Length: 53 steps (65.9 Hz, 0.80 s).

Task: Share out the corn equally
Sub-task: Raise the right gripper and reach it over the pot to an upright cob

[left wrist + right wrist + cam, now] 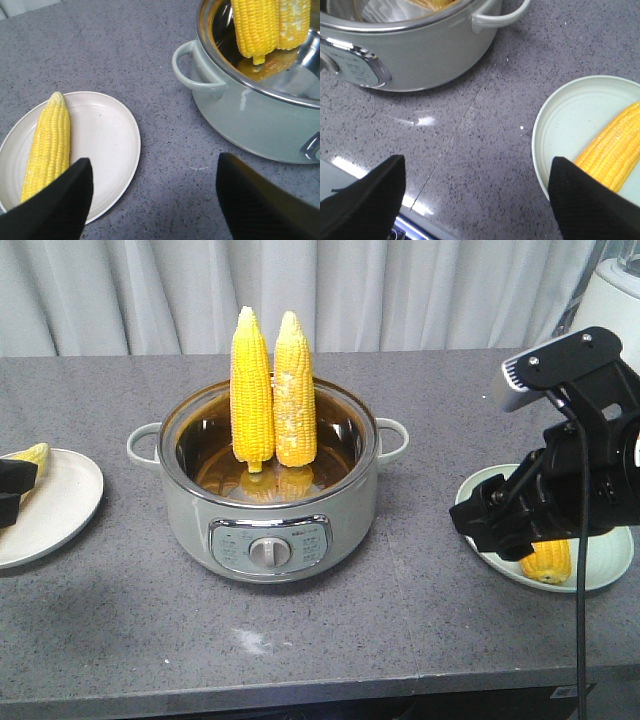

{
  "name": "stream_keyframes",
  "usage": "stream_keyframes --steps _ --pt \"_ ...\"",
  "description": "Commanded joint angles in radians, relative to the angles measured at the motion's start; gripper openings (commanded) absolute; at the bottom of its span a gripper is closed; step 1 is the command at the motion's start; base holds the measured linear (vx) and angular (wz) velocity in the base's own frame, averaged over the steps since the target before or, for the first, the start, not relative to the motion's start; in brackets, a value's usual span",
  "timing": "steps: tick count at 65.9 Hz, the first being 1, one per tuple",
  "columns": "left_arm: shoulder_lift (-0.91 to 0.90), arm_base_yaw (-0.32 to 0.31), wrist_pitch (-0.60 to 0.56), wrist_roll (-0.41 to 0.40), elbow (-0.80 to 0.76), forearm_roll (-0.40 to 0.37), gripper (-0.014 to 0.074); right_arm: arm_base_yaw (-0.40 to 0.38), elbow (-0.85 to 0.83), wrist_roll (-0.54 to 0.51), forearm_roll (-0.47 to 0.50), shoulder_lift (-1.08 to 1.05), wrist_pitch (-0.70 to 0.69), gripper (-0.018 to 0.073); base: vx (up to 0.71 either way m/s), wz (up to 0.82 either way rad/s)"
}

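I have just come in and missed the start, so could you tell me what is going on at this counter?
A two-armed robot is sharing out four corn cobs. A plain cob and a pale-patched cob stand upright in the pot. One cob lies on the white plate, another cob on the green plate. The left gripper and right gripper hover open and empty.

Left gripper (155, 200) – jaws wide apart; right gripper (477, 200) likewise.
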Motion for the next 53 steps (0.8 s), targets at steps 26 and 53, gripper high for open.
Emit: stream_keyframes --steps 26,53 --pt "-0.016 -0.008 -0.050 -0.002 -0.023 -0.015 0.0507 -0.012 -0.252 -0.049 0.057 0.180 -0.139 0.0611 0.00 0.00" --pt "-0.016 -0.008 -0.049 -0.002 -0.023 -0.015 0.0507 -0.140 -0.556 -0.471 0.584 0.479 -0.082 0.0630 0.00 0.00"
